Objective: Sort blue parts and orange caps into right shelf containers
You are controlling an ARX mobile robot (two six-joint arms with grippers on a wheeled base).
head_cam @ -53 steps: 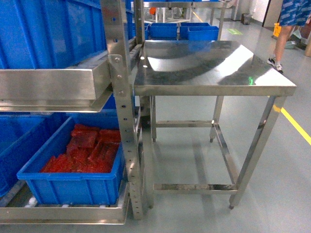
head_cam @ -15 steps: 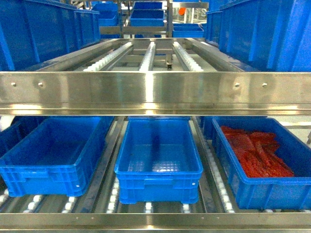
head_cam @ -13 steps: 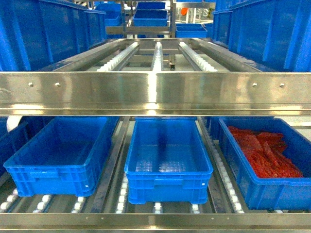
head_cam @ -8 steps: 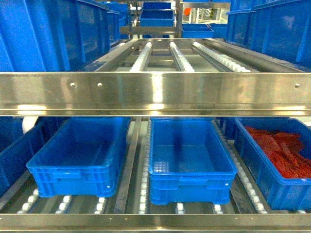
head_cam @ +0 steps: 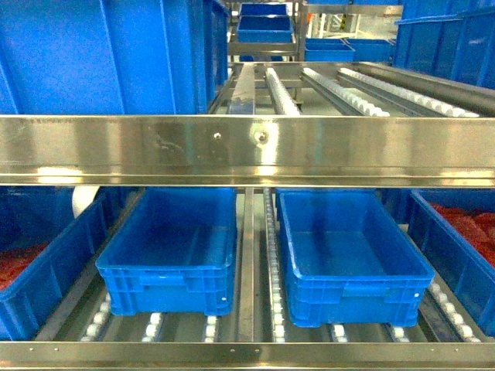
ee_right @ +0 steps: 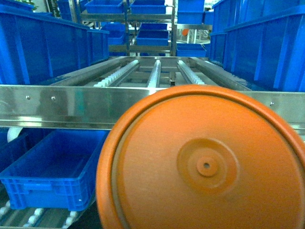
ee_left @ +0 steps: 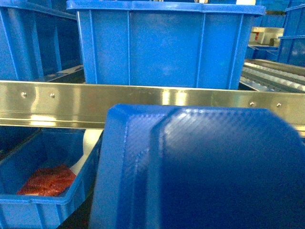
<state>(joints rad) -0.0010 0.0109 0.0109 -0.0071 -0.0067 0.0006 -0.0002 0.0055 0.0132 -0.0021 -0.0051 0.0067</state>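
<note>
The head view is sliding leftward along the rack: the steel crossbar [head_cam: 247, 151] is spanning the frame, and below it two empty blue crates are now sitting side by side, the left empty crate [head_cam: 168, 251] and the right empty crate [head_cam: 348, 255]. The crate of red pieces [head_cam: 464, 239], lately well in view, is slipping off to the right of them, while another crate holding red pieces [head_cam: 35, 259] is appearing to their left. Neither gripper is showing in the head view.

The left wrist view is being filled by a blue part [ee_left: 200, 167], and the right wrist view by an orange cap [ee_right: 202, 164]. Each is probably being carried, but the fingers are hidden, so grip cannot be told. The robot seems to be lining up with the empty crates for dropping.
</note>
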